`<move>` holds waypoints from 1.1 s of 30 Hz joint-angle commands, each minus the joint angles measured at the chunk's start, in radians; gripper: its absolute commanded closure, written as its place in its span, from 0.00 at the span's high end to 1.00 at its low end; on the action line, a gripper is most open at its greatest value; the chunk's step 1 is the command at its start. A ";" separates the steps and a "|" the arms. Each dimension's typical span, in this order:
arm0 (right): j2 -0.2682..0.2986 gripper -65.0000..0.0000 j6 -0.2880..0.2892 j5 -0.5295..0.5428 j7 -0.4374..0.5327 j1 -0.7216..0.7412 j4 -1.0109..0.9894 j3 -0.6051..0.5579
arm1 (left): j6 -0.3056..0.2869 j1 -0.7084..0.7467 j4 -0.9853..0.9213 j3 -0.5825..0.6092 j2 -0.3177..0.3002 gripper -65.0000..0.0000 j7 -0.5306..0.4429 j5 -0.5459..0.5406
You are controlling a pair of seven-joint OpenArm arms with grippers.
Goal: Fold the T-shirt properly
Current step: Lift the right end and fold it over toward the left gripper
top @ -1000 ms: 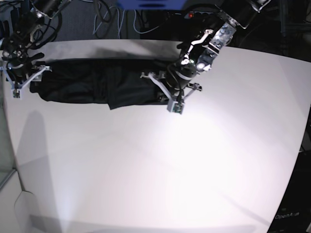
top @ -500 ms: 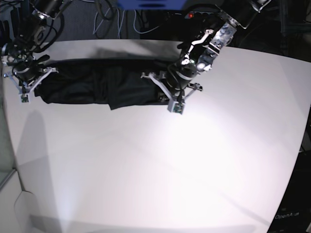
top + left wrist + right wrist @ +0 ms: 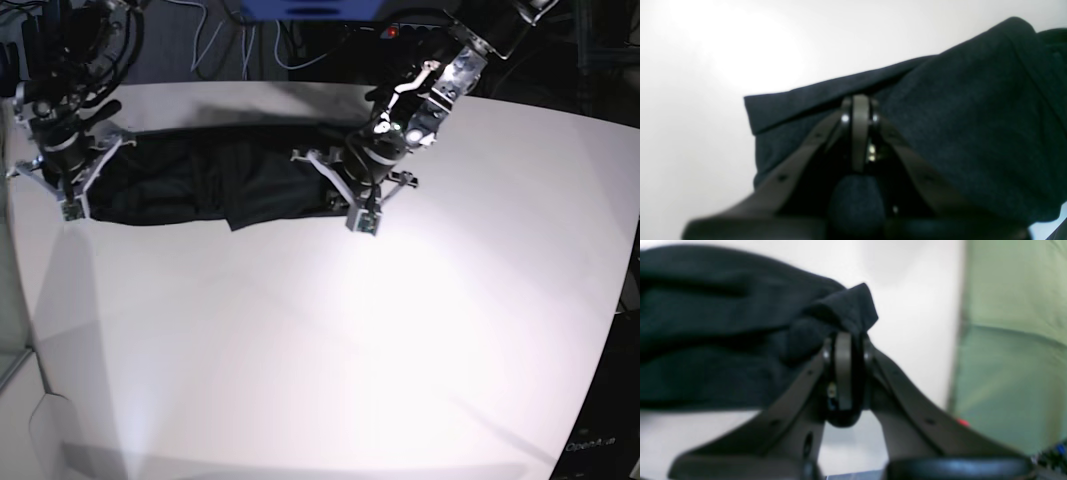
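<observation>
Gripping both ends: the shirt lies as a long dark band along the far side of the counter, long axis running left to right in the base view, one gripper at each end.

Left gripper: fingers pressed together on a fold of cloth near the shirt's corner, fabric bunched around the tips in the wrist view. In the base view it sits at the band's right end.

Right gripper: fingers narrow, pinching a peaked tuft of the shirt's end; the cloth rises in a small point just above the tips. In the base view it is at the band's left end.

Key relation: the shirt stretches between the two grippers, each holding the end nearest it, so neither has to reach. Cloth lies inward from each pair of fingers, toward the other arm. The next fold likely turns on carrying one end along that long axis over to the other, or lifting both ends together. Risk, as a guess: thin soft fabric, small pinch on the right side, could slip out.

Change from the earlier frames: the right gripper was spread wide over the left end a second ago, now closed on cloth and shifted slightly toward the near side and inward. That end of the shirt looks slightly gathered. Left gripper unchanged, same spot, same closed hold.
</observation>
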 commanded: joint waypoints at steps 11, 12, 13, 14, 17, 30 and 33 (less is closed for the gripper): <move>-0.090 0.00 -0.004 0.005 0.017 -0.035 0.048 -0.130 | 0.039 0.006 -0.008 -0.003 -0.013 0.00 0.077 0.007; -0.092 0.00 -0.004 0.005 0.017 -0.033 0.048 -0.140 | 0.039 0.005 -0.008 -0.003 -0.013 0.00 0.072 0.007; -0.092 0.00 -0.004 0.005 0.017 -0.032 0.046 -0.153 | 0.039 0.003 -0.008 -0.003 -0.013 0.00 0.069 0.007; -0.092 0.00 -0.004 0.005 0.017 -0.030 0.046 -0.166 | 0.039 0.002 -0.008 -0.005 -0.012 0.00 0.069 0.007; -0.095 0.00 -0.004 0.007 0.022 -0.029 0.046 -0.200 | 0.039 -0.009 0.010 -0.005 -0.009 0.00 0.067 0.007; -0.109 0.00 -0.004 0.008 0.027 -0.026 0.046 -0.294 | 0.044 0.028 0.251 -0.088 -0.027 0.00 0.077 0.010; -0.106 0.00 -0.004 0.007 0.027 -0.026 0.046 -0.289 | 0.045 0.071 0.280 -0.161 -0.049 0.00 0.080 0.007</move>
